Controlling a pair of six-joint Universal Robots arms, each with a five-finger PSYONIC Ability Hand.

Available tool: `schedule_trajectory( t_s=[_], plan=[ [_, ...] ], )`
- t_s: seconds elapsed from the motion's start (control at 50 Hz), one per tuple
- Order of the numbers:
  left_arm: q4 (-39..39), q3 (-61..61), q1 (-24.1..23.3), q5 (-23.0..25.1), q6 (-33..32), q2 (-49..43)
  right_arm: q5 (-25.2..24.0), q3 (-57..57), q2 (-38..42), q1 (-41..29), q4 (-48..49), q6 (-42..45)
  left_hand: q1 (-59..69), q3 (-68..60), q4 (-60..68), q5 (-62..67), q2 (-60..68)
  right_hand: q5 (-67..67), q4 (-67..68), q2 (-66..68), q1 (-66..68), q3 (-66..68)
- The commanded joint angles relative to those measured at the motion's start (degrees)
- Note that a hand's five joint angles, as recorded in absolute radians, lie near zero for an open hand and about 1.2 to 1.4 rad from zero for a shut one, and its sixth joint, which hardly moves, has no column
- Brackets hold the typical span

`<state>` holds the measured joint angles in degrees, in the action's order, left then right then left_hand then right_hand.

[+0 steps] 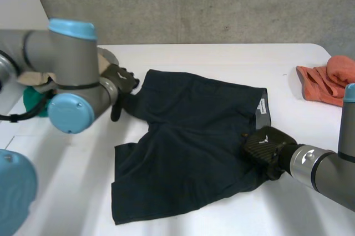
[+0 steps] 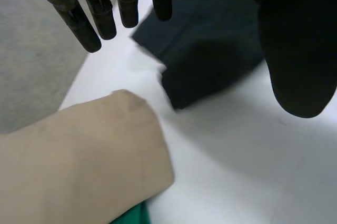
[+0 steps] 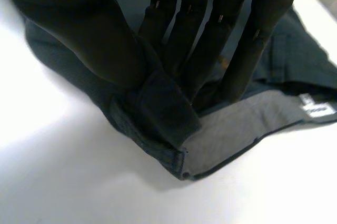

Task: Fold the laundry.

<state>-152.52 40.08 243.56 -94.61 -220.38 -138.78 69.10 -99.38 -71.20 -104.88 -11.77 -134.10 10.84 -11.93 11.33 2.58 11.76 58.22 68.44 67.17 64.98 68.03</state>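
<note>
Orange cloth (image 1: 324, 83), tan cloth (image 2: 79, 166) flanking dark shorts (image 1: 188, 141)

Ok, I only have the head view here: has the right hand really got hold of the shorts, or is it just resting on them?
Observer: It has hold. In its wrist view the right hand pinches a fold of the shorts at the waistband corner, between thumb and fingers.
Operator: And the left hand, is it gripping anything?
Observer: No. In its wrist view its fingers are straight, above a corner of the shorts, holding nothing.
Operator: What does that arm hide from me?
Observer: A beige cloth lying over a green cloth, with bare table between it and that corner.
</note>
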Motion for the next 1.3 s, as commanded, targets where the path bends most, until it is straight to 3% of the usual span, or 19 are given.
schedule_trajectory(
  t_s=[0.02, 0.2, 0.3, 0.46, 0.54, 0.66, 0.74, 0.8, 0.82, 0.9, 0.98, 1.02, 1.1, 1.14, 1.3],
  plan=[
    [0.47, 12.2, 2.0, 0.04, 10.04, 12.99, 0.16, 1.99, -0.08, -1.46, 5.17, -6.43, 1.22, -0.13, 0.73, -0.52, 0.29, 11.78, 11.56, 12.83, 15.02, 11.97],
    [0.47, 35.22, 0.78, 4.43, 20.68, 30.31, 1.21, 6.74, 2.38, -0.76, 11.41, -21.45, 1.22, -0.14, 0.74, -0.52, 0.3, 11.78, 11.56, 12.83, 15.02, 11.97],
    [-1.72, 46.73, -3.43, 6.28, 23.15, 36.64, 3.32, 8.32, 3.69, -0.23, 13.26, -29.01, 1.22, -0.14, 0.74, -0.52, 0.3, 11.78, 11.56, 12.83, 15.02, 11.97],
    [-6.29, 51.59, -9.59, 1.64, 23.68, 34.64, 5.87, 9.2, 4.58, -0.32, 13.88, -33.41, 1.22, -0.14, 0.74, -0.52, 0.3, 11.78, 11.56, 12.83, 15.02, 11.97],
    [-6.91, 50.72, -10.03, -0.83, 23.68, 30.6, 7.01, 8.94, 4.66, -0.5, 14.58, -34.82, 1.22, -0.14, 0.74, -0.52, 0.3, 11.78, 11.56, 12.83, 15.02, 11.97],
    [-7.35, 49.13, -11.61, -0.22, 23.15, 25.93, 7.8, 8.5, 4.75, -0.67, 15.11, -35.44, 5.92, -4.83, 5.43, 4.18, 4.99, 11.78, 11.56, 12.83, 15.02, 11.97],
    [-9.72, 47.9, -12.67, -1.01, 22.36, 22.68, 7.89, 8.5, 4.58, -0.67, 15.02, -35.7, 23.7, -22.61, 23.21, 21.96, 22.77, 11.78, 11.56, 12.83, 15.02, 11.97],
    [-11.66, 47.46, -12.76, -2.24, 22.1, 21.27, 7.89, 8.41, 4.31, -0.5, 14.67, -35.53, 60.99, -59.9, 60.5, 59.25, 60.06, 11.78, 11.56, 12.83, 15.02, 11.97],
    [-12.01, 47.46, -12.67, -2.5, 22.01, 21.27, 7.89, 8.41, 4.14, -0.5, 14.41, -35.27, 69.08, -67.99, 68.59, 67.34, 68.15, 11.78, 11.56, 12.83, 15.02, 11.97],
    [-12.54, 48.16, -12.67, -2.16, 22.01, 23.02, 7.63, 7.1, 1.77, -0.76, 10.82, -29.83, 69.16, -68.07, 68.67, 67.42, 68.24, 11.78, 11.56, 12.83, 15.02, 11.97],
    [-11.75, 50.27, -12.41, 0.39, 21.83, 26.62, 7.54, 1.92, -2.62, -0.06, 0.8, -11.84, 69.16, -68.07, 68.67, 67.42, 68.24, 11.78, 11.56, 12.83, 15.02, 11.97],
    [-10.09, 51.85, -12.5, 2.67, 20.96, 28.38, 8.24, -2.73, -5.0, 1.61, -5.87, 2.3, 69.16, -68.07, 68.67, 67.42, 68.24, 11.78, 11.56, 12.83, 15.02, 11.97],
    [-5.34, 53.7, -11.88, 5.05, 17.88, 29.09, 9.56, -9.07, -8.43, 5.03, -11.17, 19.64, 69.16, -68.07, 68.67, 67.42, 68.24, 11.78, 11.56, 12.83, 15.02, 11.97],
    [-4.02, 53.79, -11.36, 5.49, 16.48, 28.91, 9.83, -10.13, -9.04, 5.57, -10.03, 21.16, 69.16, -68.07, 68.67, 67.42, 68.24, 11.78, 11.56, 12.83, 15.02, 11.97],
    [-4.19, 47.83, -8.63, 5.76, 13.66, 26.19, 9.48, -4.78, -7.2, 1.71, -3.0, 9.58, 69.16, -68.07, 68.67, 67.42, 68.24, 11.78, 11.56, 12.83, 15.02, 11.97]
  ],
)
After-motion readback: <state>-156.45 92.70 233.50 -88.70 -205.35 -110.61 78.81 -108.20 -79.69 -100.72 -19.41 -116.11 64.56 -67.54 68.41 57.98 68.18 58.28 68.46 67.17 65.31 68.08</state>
